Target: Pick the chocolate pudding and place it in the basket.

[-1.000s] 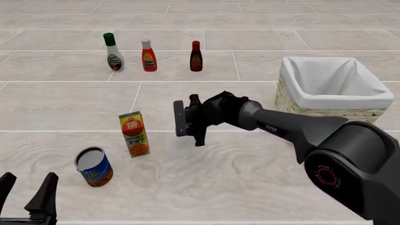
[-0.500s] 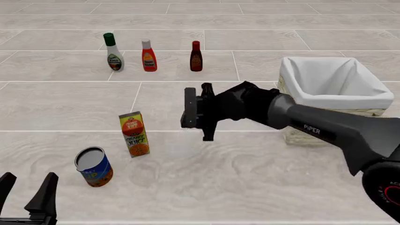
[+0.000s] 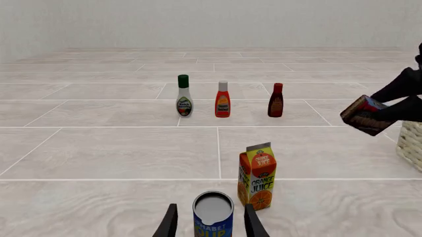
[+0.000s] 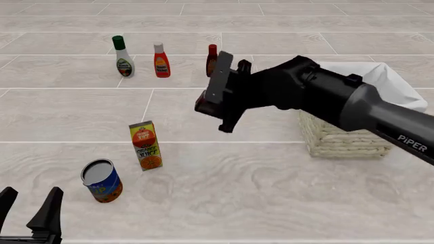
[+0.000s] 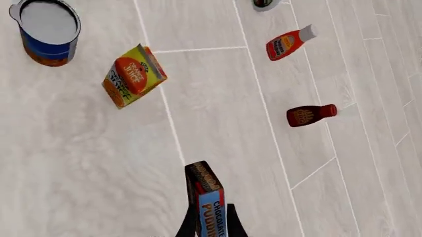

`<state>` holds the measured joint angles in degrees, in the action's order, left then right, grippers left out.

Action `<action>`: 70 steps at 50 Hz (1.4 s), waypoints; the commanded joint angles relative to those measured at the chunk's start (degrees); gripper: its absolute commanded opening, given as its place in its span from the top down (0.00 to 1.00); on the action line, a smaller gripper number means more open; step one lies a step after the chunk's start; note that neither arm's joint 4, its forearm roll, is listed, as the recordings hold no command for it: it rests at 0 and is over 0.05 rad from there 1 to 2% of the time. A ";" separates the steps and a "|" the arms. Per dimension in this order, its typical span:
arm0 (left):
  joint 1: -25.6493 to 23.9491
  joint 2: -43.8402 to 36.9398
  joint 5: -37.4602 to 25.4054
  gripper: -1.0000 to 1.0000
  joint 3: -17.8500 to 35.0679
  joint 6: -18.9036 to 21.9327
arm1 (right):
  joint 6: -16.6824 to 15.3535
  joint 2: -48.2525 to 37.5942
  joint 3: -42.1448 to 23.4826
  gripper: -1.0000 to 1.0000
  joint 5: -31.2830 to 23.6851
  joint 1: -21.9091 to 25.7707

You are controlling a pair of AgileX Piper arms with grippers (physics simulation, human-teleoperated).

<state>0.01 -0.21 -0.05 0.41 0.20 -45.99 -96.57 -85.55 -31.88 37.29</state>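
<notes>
The chocolate pudding (image 4: 201, 105) is a small dark box with a blue face and red edging. My right gripper (image 4: 213, 101) is shut on it and holds it in the air, left of the basket (image 4: 341, 140), a wicker one with a white liner. In the right wrist view the box (image 5: 208, 201) sits between the fingers (image 5: 188, 226), high above the floor. The left wrist view shows the held box (image 3: 364, 114) and the basket's edge (image 3: 412, 144). My left gripper (image 4: 27, 206) is open and empty at the near left, its fingers (image 3: 169, 223) just in front of a soup can.
An orange juice carton (image 4: 146, 145) and a blue soup can (image 4: 101, 181) stand at the near left. A dressing bottle (image 4: 123, 57), a ketchup bottle (image 4: 160, 60) and a dark sauce bottle (image 4: 211, 56) stand in a row at the back.
My right arm has lifted the pudding higher and carried it away from me, a little to the right, closer to the basket. The left arm has not moved.
</notes>
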 commanded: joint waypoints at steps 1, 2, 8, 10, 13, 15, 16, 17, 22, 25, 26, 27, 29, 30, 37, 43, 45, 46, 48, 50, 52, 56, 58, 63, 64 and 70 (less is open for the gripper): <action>0.01 0.07 -0.11 0.00 0.05 0.03 | 10.79 4.34 -1.86 1.00 -3.01 -0.33; -0.01 0.07 -0.11 0.00 0.05 0.03 | 11.56 4.61 -1.97 1.00 -3.27 -0.78; -0.01 0.07 -0.11 0.00 0.05 0.03 | 15.05 5.74 -3.10 1.00 -4.33 -4.58; -0.01 0.07 -0.10 0.00 0.06 0.04 | 15.75 6.20 -2.99 1.00 -4.67 -5.13; -0.01 0.07 -0.11 0.00 0.05 0.02 | 17.80 7.16 -3.51 1.00 -5.12 -5.10; 0.00 0.07 -0.12 0.00 0.05 0.02 | 18.99 7.36 -4.01 1.00 -5.68 -5.73; 0.00 0.07 -0.11 0.00 0.06 0.03 | 18.67 7.71 -3.65 1.00 -5.65 -5.72; 0.00 0.07 -0.11 0.00 0.05 0.03 | 18.67 7.71 -3.64 1.00 -5.65 -5.72; 0.00 0.07 -0.11 0.00 0.05 0.02 | 21.80 8.50 -5.76 1.00 -6.48 -8.09; -0.02 0.07 -0.10 0.00 0.05 0.03 | 22.41 8.78 -6.46 1.00 -6.74 -7.82; -0.02 0.07 -0.10 0.00 0.05 0.03 | 23.03 8.95 -7.01 1.00 -6.93 -7.91; -0.01 0.07 -0.10 0.00 0.05 0.03 | 23.32 8.94 -7.51 1.00 -7.32 -8.21; -0.02 0.07 -0.10 0.00 0.05 0.03 | 24.13 9.01 -8.52 1.00 -7.68 -8.83; 0.00 0.07 -0.11 0.00 0.05 0.02 | 24.32 9.06 -8.88 1.00 -7.72 -9.03; 0.00 0.07 -0.11 0.00 0.05 0.03 | 26.82 8.68 -12.38 1.00 -8.21 -12.35; 0.00 0.07 -0.11 0.00 0.06 0.04 | 26.04 8.57 -12.18 1.00 -7.73 -13.49; 0.00 0.07 -0.11 0.00 0.05 0.02 | 26.19 8.29 -12.53 1.00 -7.90 -13.93; -0.02 0.06 -0.13 0.00 0.05 0.05 | 26.35 8.13 -12.96 1.00 -7.94 -14.54; -0.01 0.07 -0.11 0.00 0.05 0.03 | 26.19 7.92 -13.25 1.00 -8.05 -14.75; -0.01 0.07 -0.11 0.00 0.05 0.03 | 26.62 7.52 -14.01 1.00 -8.13 -15.83; 0.00 0.07 -0.11 0.00 0.05 0.02 | 26.45 7.41 -14.01 1.00 -8.13 -15.87; -0.01 0.07 -0.10 0.00 0.05 0.03 | 26.88 7.07 -14.64 1.00 -8.13 -17.15; 0.00 0.07 -0.10 0.00 0.05 0.02 | 26.88 6.81 -15.32 1.00 -8.34 -18.23; 0.00 0.07 -0.11 0.00 0.05 0.02 | 27.22 6.50 -16.16 1.00 -8.75 -19.76; 0.00 0.07 -0.10 0.00 0.06 0.03 | 27.47 6.36 -16.29 1.00 -8.92 -19.96; -0.01 0.07 -0.10 0.00 0.06 0.04 | 27.71 5.12 -16.95 1.00 -8.97 -22.47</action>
<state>0.01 -0.21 -0.05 0.41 0.20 -19.76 -90.13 -100.88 -40.72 18.17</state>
